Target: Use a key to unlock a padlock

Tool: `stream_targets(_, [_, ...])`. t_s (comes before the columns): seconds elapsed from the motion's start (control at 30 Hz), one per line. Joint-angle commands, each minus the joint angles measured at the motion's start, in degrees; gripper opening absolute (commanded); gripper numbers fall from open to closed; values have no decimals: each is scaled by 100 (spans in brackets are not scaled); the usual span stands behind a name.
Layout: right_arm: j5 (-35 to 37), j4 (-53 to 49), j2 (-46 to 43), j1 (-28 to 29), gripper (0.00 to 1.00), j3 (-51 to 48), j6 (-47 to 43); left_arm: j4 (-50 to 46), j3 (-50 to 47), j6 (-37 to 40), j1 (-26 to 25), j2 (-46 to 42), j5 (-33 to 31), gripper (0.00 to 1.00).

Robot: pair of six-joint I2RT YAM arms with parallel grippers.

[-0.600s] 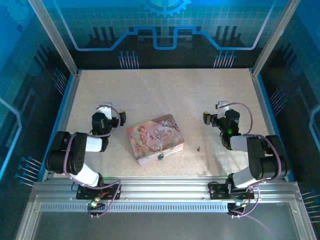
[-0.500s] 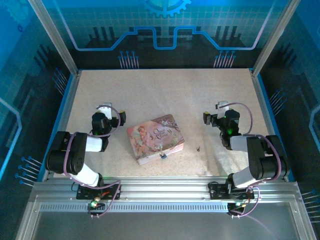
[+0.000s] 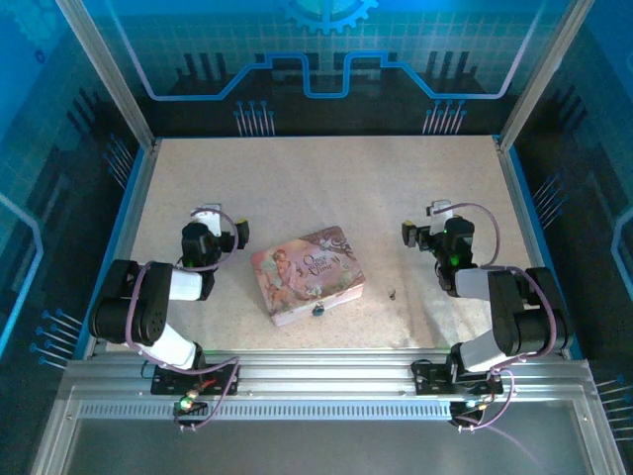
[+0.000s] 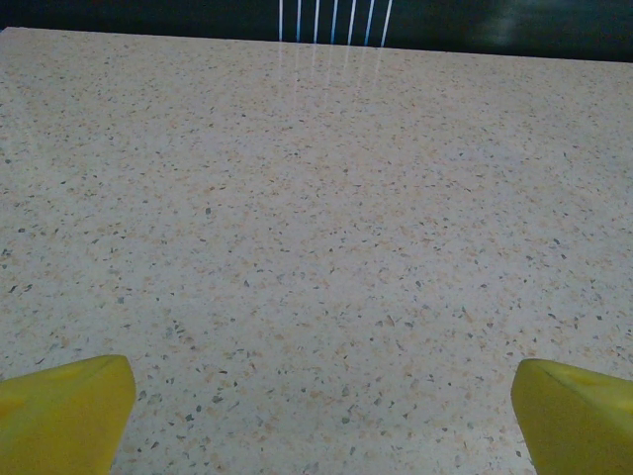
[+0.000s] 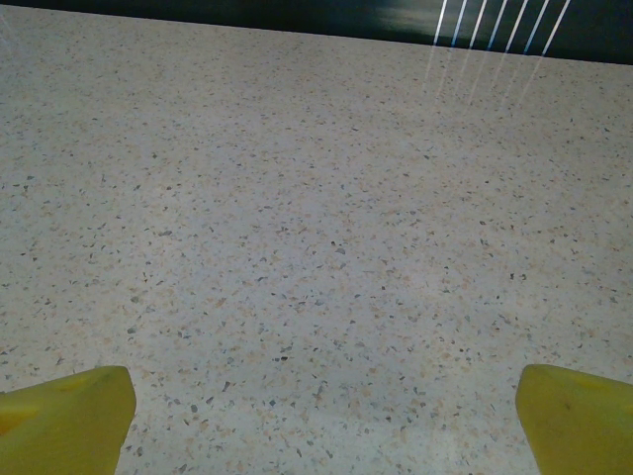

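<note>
Saw tiny thin dark metal key [image 3: 393,293] at 3 o'clock of tiny bluish metal padlock [image 3: 317,309]. Likely light, stiff, slippery, so pinch its bow. Both gaped empty: left gripper [image 4: 321,421], right gripper [image 5: 321,421].

Speckled beige stone-pattern tabletop [image 3: 326,188] inside a cell of blue-tinted panels. The back panel [image 3: 198,49] carries a light-blue outline and a gear emblem [image 3: 331,10] at its upper edge; the side panels [image 3: 40,198] repeat the line pattern. Slanted aluminium posts [image 3: 104,69] frame the far corners, and a slotted aluminium rail [image 3: 326,381] spans the near edge. Lighting cool and blue; thin white streaks [image 4: 333,20] stand at the tabletop's far edge
</note>
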Motion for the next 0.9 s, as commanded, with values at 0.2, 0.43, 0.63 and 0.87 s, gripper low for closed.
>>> stream_targets(0.2, [-30, 33, 68, 69, 100, 97, -36, -41, 92, 1, 30, -57, 101, 99])
stream_targets(0.43, [-31, -178, -79, 44, 100, 163, 1, 399, -178, -43, 27, -140, 16, 99])
stream_targets(0.63, [144, -789, -765, 44, 100, 171, 93, -261, -197, -60, 17, -972, -131, 99])
stream_targets(0.87, [-220, -2361, -1777, 81, 100, 552, 479, -2357, 308, -866, 16, -2478, -198, 99])
